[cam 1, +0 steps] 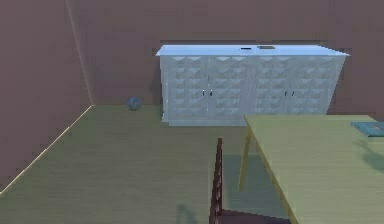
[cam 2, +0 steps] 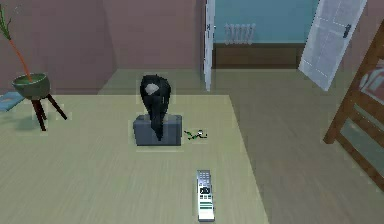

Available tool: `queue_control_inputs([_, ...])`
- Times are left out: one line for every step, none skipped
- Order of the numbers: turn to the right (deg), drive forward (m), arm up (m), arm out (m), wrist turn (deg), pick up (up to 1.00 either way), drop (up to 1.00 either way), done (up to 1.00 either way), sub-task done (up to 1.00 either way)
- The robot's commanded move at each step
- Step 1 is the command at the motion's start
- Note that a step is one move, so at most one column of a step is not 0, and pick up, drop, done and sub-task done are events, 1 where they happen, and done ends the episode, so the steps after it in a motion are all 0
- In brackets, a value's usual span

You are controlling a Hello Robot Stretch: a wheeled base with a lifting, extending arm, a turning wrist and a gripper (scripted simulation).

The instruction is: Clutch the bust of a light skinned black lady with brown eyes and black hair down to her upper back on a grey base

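Note:
A bust with long black hair (cam 2: pixel 155 105) stands on a grey block base (cam 2: pixel 158 131) near the middle of a pale wooden table (cam 2: pixel 90 185) in the arm side view. It is seen mostly from behind, so dark hair covers most of it. A small dark thing (cam 2: pixel 195 133) lies on the table just right of the base.
A grey remote (cam 2: pixel 205 191) lies near the table's front. A potted plant on a dark stand (cam 2: pixel 36 92) sits at the left. White doors (cam 2: pixel 330 40) stand beyond. In the forward view, a white sideboard (cam 1: pixel 250 85), a small ball (cam 1: pixel 133 102), a table corner (cam 1: pixel 310 160) and a chair back (cam 1: pixel 217 180).

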Motion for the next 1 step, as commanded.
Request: queue_control_inputs([0.0,0.00,0.50,0.00,0.0,0.00,0.00,0.00,0.00])
